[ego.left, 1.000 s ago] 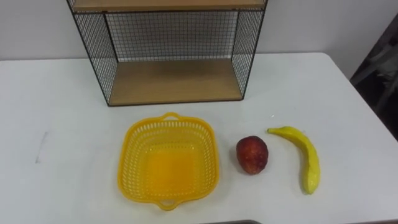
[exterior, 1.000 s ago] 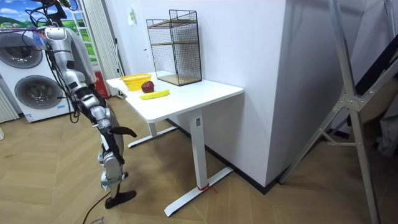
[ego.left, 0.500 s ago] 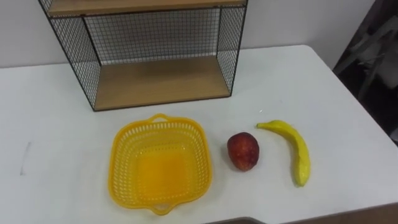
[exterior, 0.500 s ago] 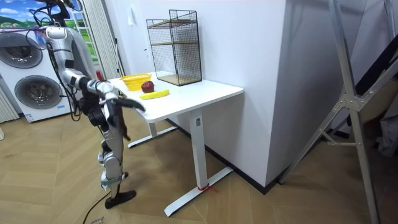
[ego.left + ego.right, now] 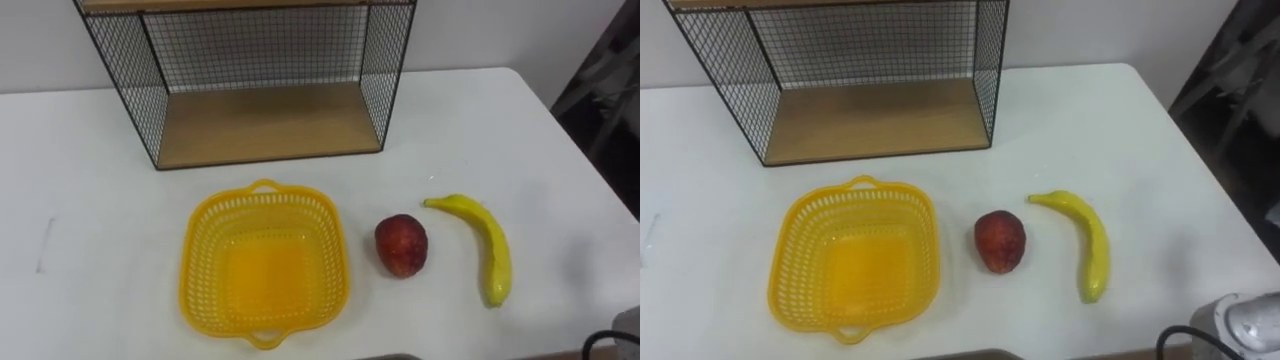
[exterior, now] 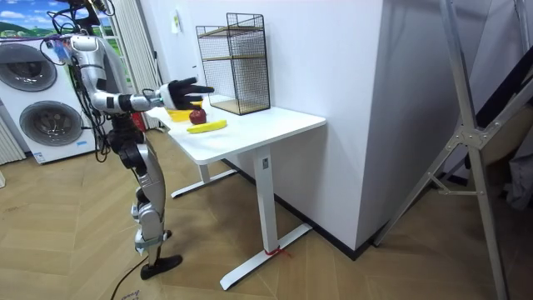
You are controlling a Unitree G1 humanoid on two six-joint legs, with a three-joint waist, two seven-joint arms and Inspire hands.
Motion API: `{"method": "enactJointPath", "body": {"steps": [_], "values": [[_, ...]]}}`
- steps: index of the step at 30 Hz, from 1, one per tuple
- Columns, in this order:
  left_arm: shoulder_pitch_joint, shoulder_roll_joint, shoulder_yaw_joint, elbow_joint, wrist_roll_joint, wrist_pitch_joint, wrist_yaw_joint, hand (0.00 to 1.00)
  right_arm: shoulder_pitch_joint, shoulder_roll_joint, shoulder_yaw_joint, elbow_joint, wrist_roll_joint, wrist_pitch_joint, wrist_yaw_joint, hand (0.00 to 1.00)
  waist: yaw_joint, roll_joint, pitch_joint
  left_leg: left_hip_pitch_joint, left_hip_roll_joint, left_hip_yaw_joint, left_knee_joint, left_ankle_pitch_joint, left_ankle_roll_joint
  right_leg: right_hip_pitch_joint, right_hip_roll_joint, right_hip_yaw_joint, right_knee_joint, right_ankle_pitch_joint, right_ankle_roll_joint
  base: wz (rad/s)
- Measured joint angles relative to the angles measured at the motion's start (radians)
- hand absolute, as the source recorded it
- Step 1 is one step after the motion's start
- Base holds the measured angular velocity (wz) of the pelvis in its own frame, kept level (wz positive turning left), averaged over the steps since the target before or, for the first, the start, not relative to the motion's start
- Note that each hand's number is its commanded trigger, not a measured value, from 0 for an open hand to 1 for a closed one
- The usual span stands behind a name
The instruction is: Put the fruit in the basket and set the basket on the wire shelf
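White table (image 5: pixel 500 120) against a pale wall; nothing on it has been moved. The wire shelf (image 5: pixel 260 125) is seen at the back edge, its wooden lower board bare. The yellow basket (image 5: pixel 262 278) is set in front of the shelf, empty, handles to front and back. The red fruit (image 5: pixel 401 244) is laid just beside the basket on the robot's right, apart from its rim. The banana (image 5: pixel 496 255) is laid further right, near the red fruit but not touching it.

Change noted: a second ago the right arm was hung at the robot's side; half a second ago it was part raised; now the right hand (image 6: pixel 185 88) is held out level over the near edge of the table, fingers spread and straight, nothing grasped. In the room view the robot is seen standing at the table's end, upright, by the washing machines (image 6: pixel 46 117). The small shift of the scene in the eye views is put down to the head camera, not to the things.

Judgement: the reach for the first fruit has only begun. No fruit is yet in the basket, and the basket is not yet on the shelf. The banana is judged the likelier first pick, being nearest the robot's right side.
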Motion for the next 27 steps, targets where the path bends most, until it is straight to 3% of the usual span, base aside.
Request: {"method": "enactJointPath", "body": {"steps": [9,15,19,27], "values": [[0.008,0.002,-0.028,-0.004,0.010,0.004,-0.019,0.00,0.000,-0.021,0.149,0.000,-0.114,0.007,0.225,0.00,0.037,-0.006,0.0070,-0.008,0.002,-0.004,0.007,0.000,0.000,-0.003,0.000,-0.005,0.000,0.002,-0.001,0.01],[0.011,0.004,-0.066,-0.034,0.013,0.004,-0.066,0.00,0.001,-0.030,0.266,0.018,-0.129,0.014,0.406,0.00,0.048,-0.007,0.0016,-0.013,0.001,-0.014,0.012,0.000,0.000,-0.001,-0.001,-0.013,0.000,0.004,-0.002,0.04],[0.009,0.012,-0.084,-0.034,0.012,0.004,-0.092,0.00,0.002,-0.030,0.334,0.042,-0.161,0.018,0.510,0.00,0.049,-0.015,0.0038,-0.011,0.001,-0.015,0.010,0.000,0.000,0.002,-0.001,-0.014,0.000,0.004,-0.002,0.00],[-0.002,0.014,-0.105,-0.033,0.013,0.003,-0.095,0.00,0.002,-0.030,0.417,0.082,-0.201,0.019,0.644,0.00,0.050,-0.007,0.0061,-0.015,0.001,-0.024,0.010,0.000,0.000,0.001,-0.002,-0.028,-0.003,0.008,-0.002,0.03]]}}
